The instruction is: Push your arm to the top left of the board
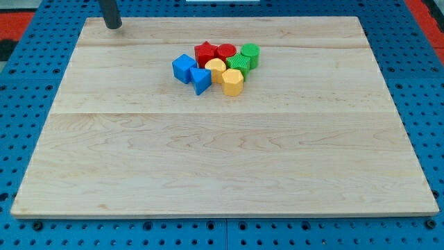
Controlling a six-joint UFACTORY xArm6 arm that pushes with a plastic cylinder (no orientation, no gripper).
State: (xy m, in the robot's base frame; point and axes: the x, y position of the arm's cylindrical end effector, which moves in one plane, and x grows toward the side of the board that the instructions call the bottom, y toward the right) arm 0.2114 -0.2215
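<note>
My tip [114, 26] rests on the wooden board [208, 153] near its top left corner, well to the left of all the blocks. The blocks sit in one tight cluster at the board's upper middle: a blue cube [184, 68], a blue wedge-like block [201, 80], a red star [205, 53], a red cylinder [226, 52], a yellow round block [216, 69], a yellow hexagonal block [232, 82], a green star-like block [237, 64] and a green cylinder [250, 54].
The board lies on a blue perforated table [21, 97] that shows around all its edges. A red strip [424, 17] shows at the view's top right.
</note>
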